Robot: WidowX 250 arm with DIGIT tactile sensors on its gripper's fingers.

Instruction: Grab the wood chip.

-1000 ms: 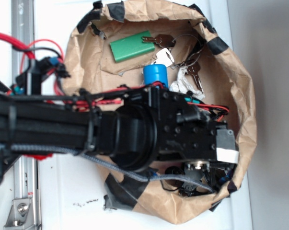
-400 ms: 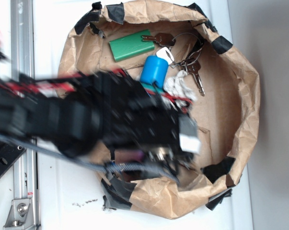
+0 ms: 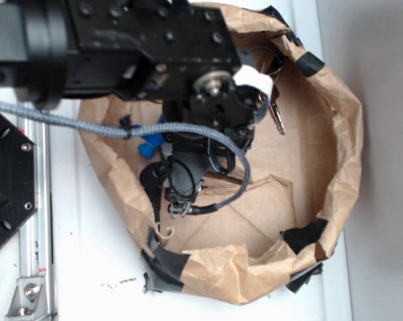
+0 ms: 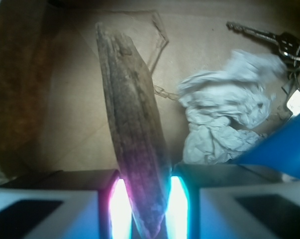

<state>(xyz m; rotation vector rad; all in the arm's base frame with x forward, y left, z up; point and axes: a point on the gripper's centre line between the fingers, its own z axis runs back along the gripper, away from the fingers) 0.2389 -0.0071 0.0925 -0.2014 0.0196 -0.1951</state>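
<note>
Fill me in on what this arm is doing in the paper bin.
The claw is shut on the wood chip, which sticks out from between its two pads in the wrist view. Beyond it on the bin floor lie a crumpled wad of white paper, keys and part of a blue cylinder. From outside, the arm hides part of the brown paper bin.

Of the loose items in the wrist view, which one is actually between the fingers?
The wood chip, a long grey-brown splinter, is clamped by the gripper. The crumpled white paper, the keys and the blue object lie off to the right.
</note>
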